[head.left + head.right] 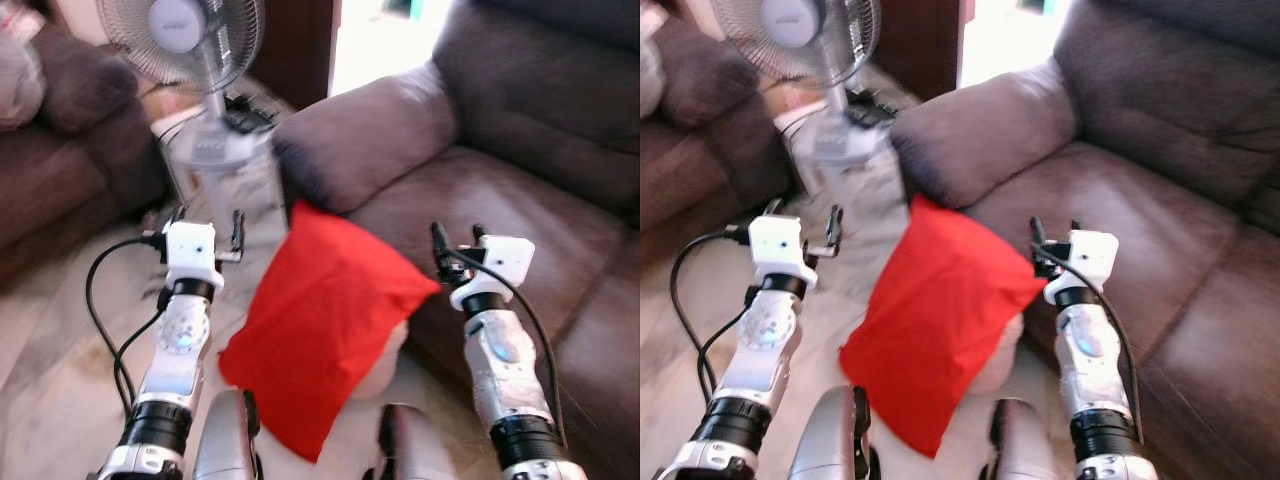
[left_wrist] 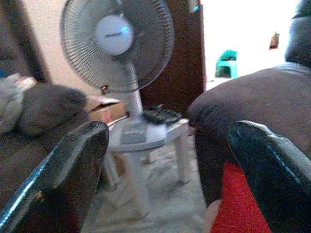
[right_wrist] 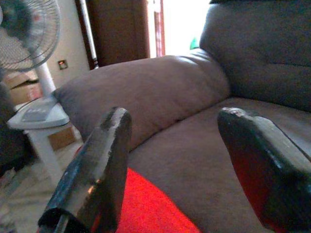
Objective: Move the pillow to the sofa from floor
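The right half of the frame is taken up by a large brown sofa, its padded armrest reaching toward the upper centre. A second dark couch is seen at the upper left. A red pillow is seen at the lower centre, propped on the pale floor in front of the sofa with a pale object behind it, its upper corner appearing just below the armrest in the frame. A white fan is placed on a small white bench at the upper left centre. The left gripper is held left of the pillow with its fingers spread open and nothing between them; the right gripper is held right of the pillow over the sofa seat, likewise open and empty.
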Controlling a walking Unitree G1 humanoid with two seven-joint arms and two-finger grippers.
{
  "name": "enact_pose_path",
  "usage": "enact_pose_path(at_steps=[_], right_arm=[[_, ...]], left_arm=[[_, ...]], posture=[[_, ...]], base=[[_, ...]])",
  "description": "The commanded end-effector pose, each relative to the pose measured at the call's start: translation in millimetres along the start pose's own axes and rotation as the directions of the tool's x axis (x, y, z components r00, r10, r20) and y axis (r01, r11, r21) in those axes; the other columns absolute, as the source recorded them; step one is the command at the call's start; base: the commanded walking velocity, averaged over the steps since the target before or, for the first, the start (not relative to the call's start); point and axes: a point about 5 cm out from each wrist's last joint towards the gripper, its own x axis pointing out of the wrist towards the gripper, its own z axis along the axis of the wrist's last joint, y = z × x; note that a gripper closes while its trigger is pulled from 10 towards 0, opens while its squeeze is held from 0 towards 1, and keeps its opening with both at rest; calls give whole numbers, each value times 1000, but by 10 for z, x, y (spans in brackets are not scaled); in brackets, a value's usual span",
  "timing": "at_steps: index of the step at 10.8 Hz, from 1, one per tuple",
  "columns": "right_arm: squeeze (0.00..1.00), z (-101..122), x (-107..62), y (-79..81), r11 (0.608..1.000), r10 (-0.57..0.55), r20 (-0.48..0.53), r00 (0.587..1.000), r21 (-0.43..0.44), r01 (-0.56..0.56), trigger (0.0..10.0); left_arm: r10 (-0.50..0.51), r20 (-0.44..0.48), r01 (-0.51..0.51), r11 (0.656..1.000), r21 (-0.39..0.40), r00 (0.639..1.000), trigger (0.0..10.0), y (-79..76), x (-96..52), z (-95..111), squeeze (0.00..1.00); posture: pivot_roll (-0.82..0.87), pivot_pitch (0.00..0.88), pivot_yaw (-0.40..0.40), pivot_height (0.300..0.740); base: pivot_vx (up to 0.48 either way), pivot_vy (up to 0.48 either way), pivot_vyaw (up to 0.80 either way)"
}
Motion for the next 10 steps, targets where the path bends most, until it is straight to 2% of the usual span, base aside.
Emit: enact_pose_path(at_steps=[1,5,7,8,10], right_arm=[[0,-22,-10,12,1000,-4,-10,1000,16,4,10000],[0,-52,-20,1,1000,-7,-31,999,16,7,10000],[0,-37,-11,25,1000,13,-26,1000,-25,-14,10000],[0,-35,-7,9,1000,-2,-24,1000,8,3,10000],[0,-33,-2,-11,1000,-10,-29,1000,6,10,10000]], left_arm=[[-5,-26,5,1000,-2,1000,10000,22,4,-32,0],[-24,-55,24,1000,-3,998,10000,-5,-7,-68,0],[-23,-57,23,1000,1,998,10000,-2,6,-67,0],[-23,-58,23,1000,0,998,10000,-2,6,-66,0],[-23,-65,23,1000,0,998,10000,3,5,-72,0]], posture=[[-17,86,-36,586],[-17,86,-36,586],[-19,88,-35,586],[-20,88,-35,586],[-19,85,-36,586]], base=[[0,0,0],[0,0,0],[0,0,800],[0,0,0],[249,0,0]])
